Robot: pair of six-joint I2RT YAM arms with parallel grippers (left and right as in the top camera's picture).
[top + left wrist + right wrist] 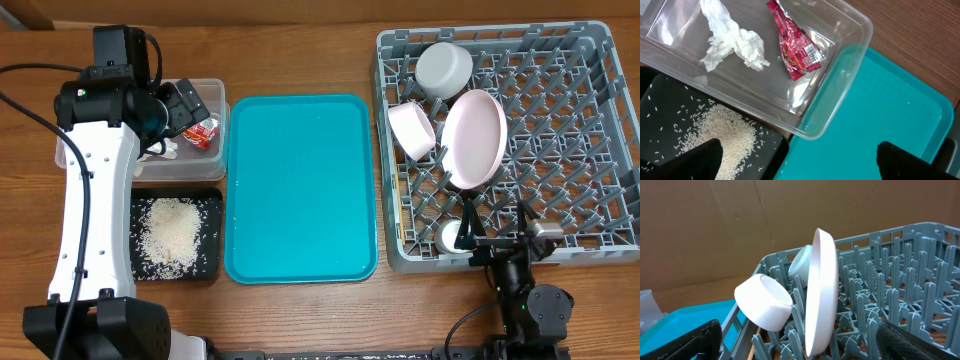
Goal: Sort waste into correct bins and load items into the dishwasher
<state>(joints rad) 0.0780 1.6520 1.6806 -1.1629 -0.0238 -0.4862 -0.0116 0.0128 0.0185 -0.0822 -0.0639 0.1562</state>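
Nearly done, I'd say: left of the teal tray, tissue and red wrapper lie in the clear tub, and the rice is on the black tray. Right of it, the dish rack holds the pink plate, grey bowl, white bowl and cup. I can spot the chopsticks, and both the left gripper and right gripper hang with jaws apart, empty.

You see the crumpled white tissue and red wrapper lying in the clear tub, rice heaped on the black tray. In the grey rack your pink plate stands on edge, grey bowl and white bowl beside it, white cup near the front edge.
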